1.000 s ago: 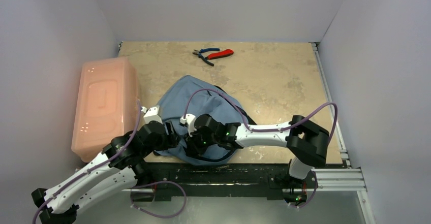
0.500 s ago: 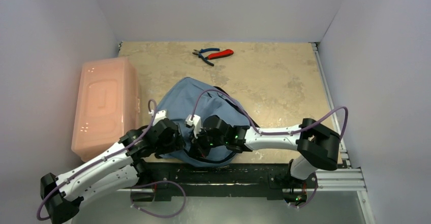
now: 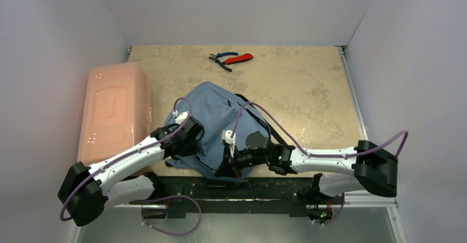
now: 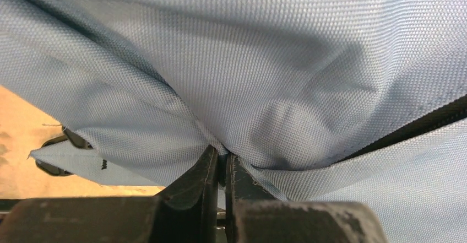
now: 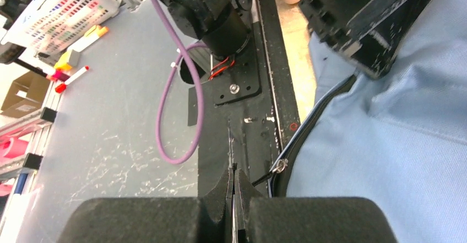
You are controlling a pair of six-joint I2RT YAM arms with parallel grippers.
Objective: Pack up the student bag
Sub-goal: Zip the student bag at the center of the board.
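Your left pincer (image 4: 222, 157) is clamped on a fold of grey-blue fabric of the student bag (image 3: 217, 111). Your right pincer (image 5: 232, 176) has its jaws pressed together just beside the zip pull (image 5: 281, 166); whether it grips the pull cannot be told. The bag lies at the middle of the near edge of the counter (image 3: 308, 83), with a pink box (image 3: 113, 111) along the left edge and pliers (image 3: 231, 59) at the far edge.

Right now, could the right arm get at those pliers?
Probably not at once: the right gripper is shut at the student bag's near edge, and the pliers lie at the table's far edge.
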